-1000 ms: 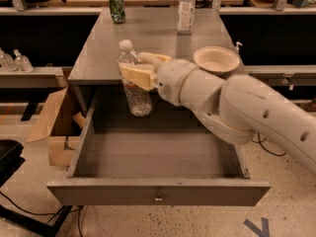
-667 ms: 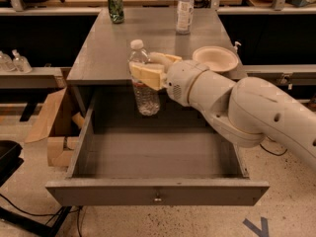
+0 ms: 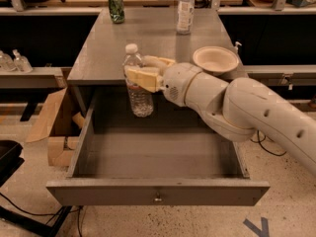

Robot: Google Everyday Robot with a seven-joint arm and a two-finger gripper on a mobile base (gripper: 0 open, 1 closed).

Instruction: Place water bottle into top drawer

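The water bottle (image 3: 138, 93) is clear and ribbed with a white cap. It hangs upright over the back of the open top drawer (image 3: 158, 154). My gripper (image 3: 146, 73) is shut on the bottle's upper body, with one finger (image 3: 143, 78) in front and one behind. The bottle's base is above the drawer floor, near the drawer's back left. The drawer is pulled fully out and its front panel has a small metal knob (image 3: 158, 198).
On the grey table (image 3: 148, 38) stand a green can (image 3: 116, 7) at the back left, a white-labelled bottle (image 3: 185, 9) at the back, and a beige bowl (image 3: 215, 59) at the right front. A cardboard box (image 3: 57, 127) sits on the floor left of the drawer.
My gripper has carried the bottle a little to the right and slightly lower, over the back of the open drawer. The drawer has not moved.
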